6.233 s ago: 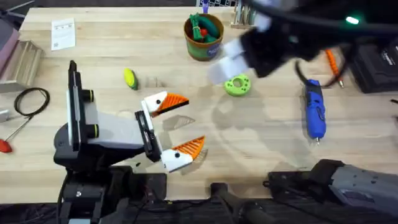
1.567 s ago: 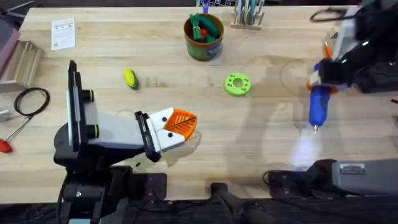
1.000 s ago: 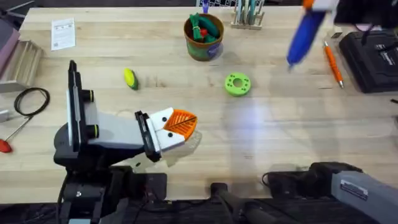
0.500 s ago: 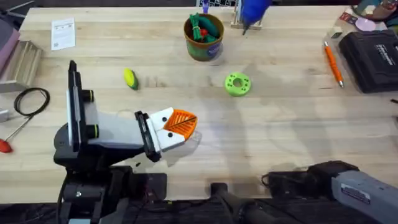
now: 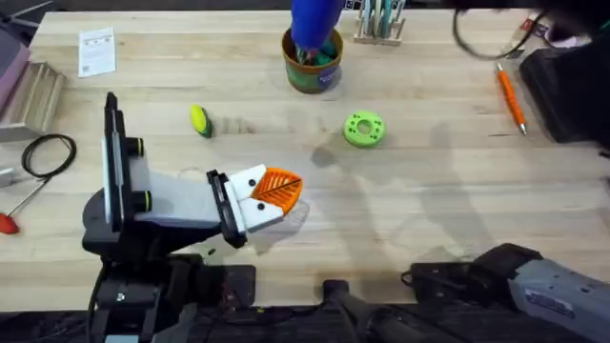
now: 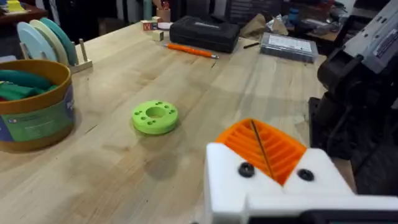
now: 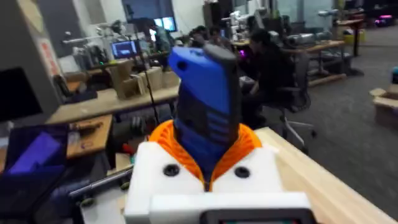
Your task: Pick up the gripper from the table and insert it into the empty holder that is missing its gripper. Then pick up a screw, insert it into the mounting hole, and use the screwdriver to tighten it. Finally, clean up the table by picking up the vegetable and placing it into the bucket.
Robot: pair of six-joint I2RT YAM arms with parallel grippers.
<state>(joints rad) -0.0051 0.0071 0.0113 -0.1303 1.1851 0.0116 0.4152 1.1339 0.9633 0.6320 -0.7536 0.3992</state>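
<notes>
My right gripper (image 7: 205, 149) is shut on the blue screwdriver (image 7: 204, 106), whose body stands up between the orange pads. In the overhead view the screwdriver (image 5: 315, 24) hangs high and blurred above the bucket (image 5: 313, 59). Low over the table's front sits my left gripper (image 5: 276, 191), shut with its orange pads (image 6: 264, 146) pressed together on nothing. The yellow vegetable (image 5: 198, 119) lies on the table (image 5: 429, 200), left of the bucket (image 6: 31, 106). The gripper piece, its holder and the screw are in view, fitted together on my left gripper.
A green disc (image 5: 363, 129) lies right of centre, also ahead of my left gripper (image 6: 154, 117). An orange-handled tool (image 5: 510, 95) and black case (image 5: 572, 86) sit at the far right. A cable coil (image 5: 48, 152) and red-handled tool (image 5: 8, 221) lie far left.
The right gripper took the screwdriver off the table at the right and carried it up and leftward to above the bucket. The left gripper's fingers closed early on, then stayed still.
</notes>
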